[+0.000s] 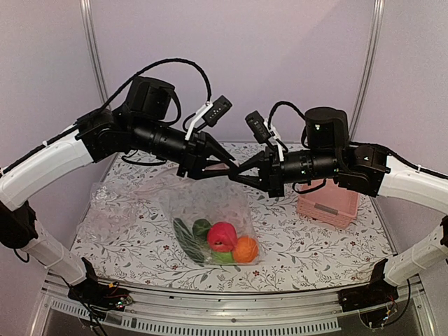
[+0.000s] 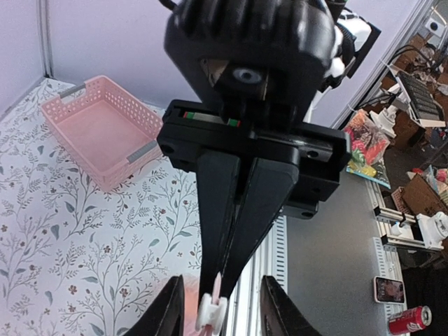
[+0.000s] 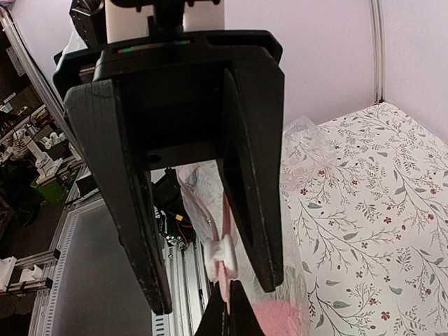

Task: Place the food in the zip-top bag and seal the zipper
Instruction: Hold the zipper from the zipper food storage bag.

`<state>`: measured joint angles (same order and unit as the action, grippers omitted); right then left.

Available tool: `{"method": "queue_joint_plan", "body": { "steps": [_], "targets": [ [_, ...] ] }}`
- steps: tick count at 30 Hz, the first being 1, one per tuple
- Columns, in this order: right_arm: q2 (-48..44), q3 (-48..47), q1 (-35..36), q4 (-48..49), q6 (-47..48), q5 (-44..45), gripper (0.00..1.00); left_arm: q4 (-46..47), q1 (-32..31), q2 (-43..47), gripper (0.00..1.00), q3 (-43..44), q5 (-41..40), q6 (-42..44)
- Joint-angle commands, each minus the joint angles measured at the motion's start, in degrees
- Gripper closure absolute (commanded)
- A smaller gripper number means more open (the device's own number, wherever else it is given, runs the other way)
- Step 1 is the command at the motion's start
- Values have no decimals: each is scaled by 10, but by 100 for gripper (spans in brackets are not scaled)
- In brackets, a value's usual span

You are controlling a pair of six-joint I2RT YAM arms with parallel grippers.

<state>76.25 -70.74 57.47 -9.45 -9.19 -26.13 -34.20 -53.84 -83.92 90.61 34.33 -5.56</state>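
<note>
Both arms reach in over the middle of the worktop, tips meeting nose to nose above the bag.

Left end effector: partly open, fingers closing. They straddle the white slider. Cannot tell whether either finger touches it.

Right end effector: clenched, fingers pressed together on the pink zipper just beside the slider. Its tips point straight into the gap between the left fingers.

Bag: top edge raised to the two tips, body sloping down toward the near edge. All the food is inside, bunched at the low end:
- cucumber at the left
- green apple beside it
- red apple in the centre
- orange at the right
- mango mostly hidden under the red apple

How much of the zipper is sealed cannot be told. In the top view the crossed fingers hide that edge.

Surroundings: pink basket to the right of the bag, apart from it, under the right forearm. Crumpled clear film lies just left of the bag. Overlap between them cannot be told.
</note>
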Motion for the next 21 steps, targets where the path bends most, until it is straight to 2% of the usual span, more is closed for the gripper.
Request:
{"method": "queue_joint_plan", "body": {
  "steps": [1, 9, 21],
  "targets": [
    [1, -14, 3, -4, 6, 0, 100, -5, 6, 7, 67, 1, 7, 8],
    [5, -19, 3, -6, 4, 0, 100, -4, 7, 17, 79, -5, 1, 10],
    [6, -21, 3, -8, 6, 3, 100, -1, 15, 32, 81, -17, 2, 6]
  ]
}}
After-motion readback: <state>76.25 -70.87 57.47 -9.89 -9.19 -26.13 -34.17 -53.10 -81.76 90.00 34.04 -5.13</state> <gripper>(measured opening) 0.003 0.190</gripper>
